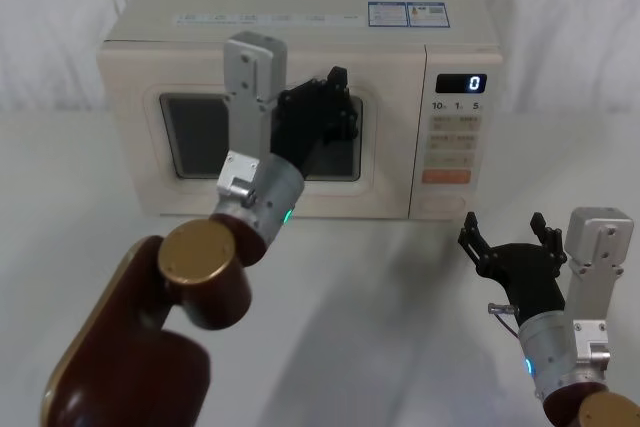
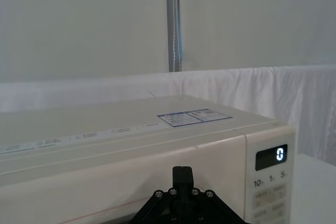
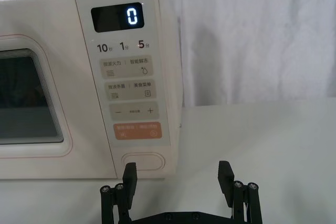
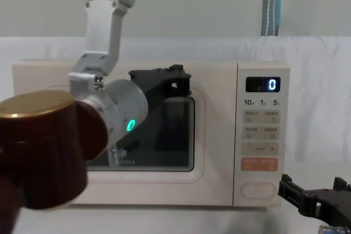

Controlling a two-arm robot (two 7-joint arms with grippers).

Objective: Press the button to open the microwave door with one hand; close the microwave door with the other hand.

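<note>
The cream microwave (image 1: 300,7) stands at the back of the table, and the microwave door (image 1: 135,137) lies flush with the control panel. My left gripper (image 1: 335,82) is shut, its tip at the door's upper right corner above the dark window (image 4: 164,135); in the left wrist view the left gripper (image 2: 182,173) sits just under the top edge. My right gripper (image 1: 505,232) is open, low and back from the panel. The oval button (image 3: 143,161) lies ahead of the right gripper (image 3: 177,174), apart from it, with nothing between the fingers.
White cloth (image 1: 560,7) hangs behind and beside the microwave. The display (image 4: 263,84) reads 0, with an orange key (image 4: 259,164) above the button (image 4: 258,190). The white tabletop (image 1: 380,287) spreads in front of the microwave.
</note>
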